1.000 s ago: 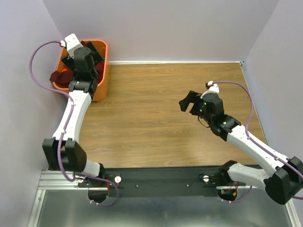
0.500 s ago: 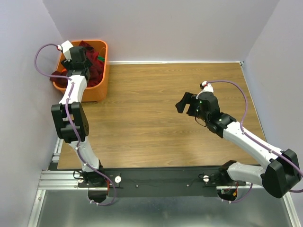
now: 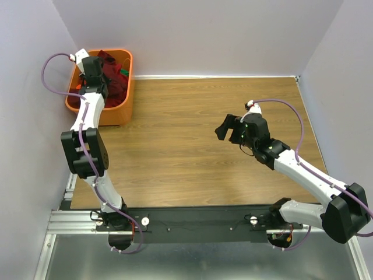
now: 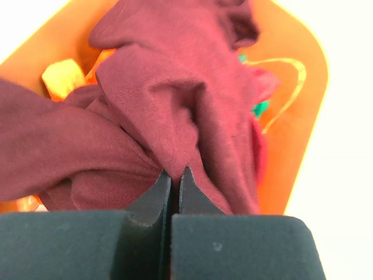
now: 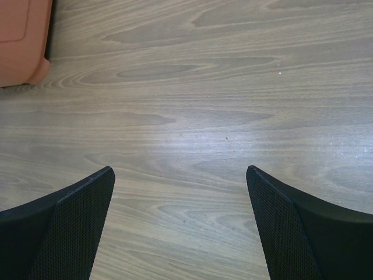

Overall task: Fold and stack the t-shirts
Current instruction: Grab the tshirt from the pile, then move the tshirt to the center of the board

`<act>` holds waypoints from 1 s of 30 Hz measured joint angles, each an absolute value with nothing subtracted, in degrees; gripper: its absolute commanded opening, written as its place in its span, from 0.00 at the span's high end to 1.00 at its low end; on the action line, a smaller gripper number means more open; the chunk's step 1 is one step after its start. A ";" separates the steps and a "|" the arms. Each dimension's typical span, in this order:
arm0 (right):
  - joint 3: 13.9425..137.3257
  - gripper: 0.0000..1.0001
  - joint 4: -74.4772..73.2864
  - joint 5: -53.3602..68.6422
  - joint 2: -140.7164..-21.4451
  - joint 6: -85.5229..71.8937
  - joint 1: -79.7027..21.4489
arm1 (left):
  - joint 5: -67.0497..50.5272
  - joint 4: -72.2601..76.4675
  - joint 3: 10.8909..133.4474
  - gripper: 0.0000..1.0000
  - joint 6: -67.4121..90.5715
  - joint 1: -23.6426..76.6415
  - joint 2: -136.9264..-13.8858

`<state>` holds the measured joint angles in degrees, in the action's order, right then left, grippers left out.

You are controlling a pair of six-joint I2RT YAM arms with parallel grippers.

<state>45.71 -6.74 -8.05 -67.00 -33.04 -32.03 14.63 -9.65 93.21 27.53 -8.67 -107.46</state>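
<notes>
The left claw (image 4: 173,174) is pinching the maroon t-shirt (image 4: 175,105) inside the orange basket (image 4: 298,134). The right claw (image 5: 180,192) is hanging wide open, far away.

You have no text, label, brand, number or sign to read in any of the three views. The maroon t-shirts (image 4: 175,105), the orange basket (image 3: 119,114) and the wooden bench (image 3: 192,151) show you only plain surfaces, with no lettering on them.
</notes>
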 measured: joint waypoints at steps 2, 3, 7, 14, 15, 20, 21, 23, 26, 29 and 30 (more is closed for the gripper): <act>45.71 0.00 -6.72 -7.99 -67.00 -33.04 -32.03 | 13.32 -9.76 93.23 1.00 27.51 -8.71 -105.62; 45.71 0.00 -6.72 -7.97 -67.00 -33.04 -32.03 | 12.75 -10.00 93.25 1.00 27.51 -8.73 -104.75; 45.76 0.00 -6.72 -7.73 -66.98 -33.04 -32.03 | 9.54 -10.50 94.45 1.00 27.53 -8.73 -97.78; 46.83 0.00 -6.72 -7.55 -66.98 -32.99 -32.03 | -1.19 -6.61 96.64 1.00 28.14 -8.58 -83.81; 47.33 0.00 -6.72 -7.55 -66.98 -32.97 -32.03 | -3.42 -5.26 96.64 1.00 28.32 -8.25 -81.84; 50.00 0.00 -6.63 -7.44 -66.96 -32.73 -32.03 | -10.48 0.10 97.80 1.00 28.05 -2.90 -75.02; 50.57 0.00 -6.57 -7.38 -66.96 -32.49 -32.03 | -11.29 0.69 98.32 1.00 27.90 -1.43 -74.04; 51.48 0.00 -6.57 -7.35 -66.96 -32.21 -32.03 | -12.34 2.31 98.76 1.00 27.27 3.42 -71.79; 52.51 0.00 -6.52 -7.33 -66.89 -31.81 -32.03 | -13.34 3.57 98.54 1.00 26.68 9.13 -69.60; 52.66 0.00 -6.57 -7.33 -66.22 -31.44 -32.03 | -13.93 6.15 95.70 1.00 26.52 14.26 -67.26; 52.66 0.00 -6.57 -7.35 -65.98 -31.42 -32.03 | -13.93 7.22 94.15 1.00 26.50 15.66 -66.98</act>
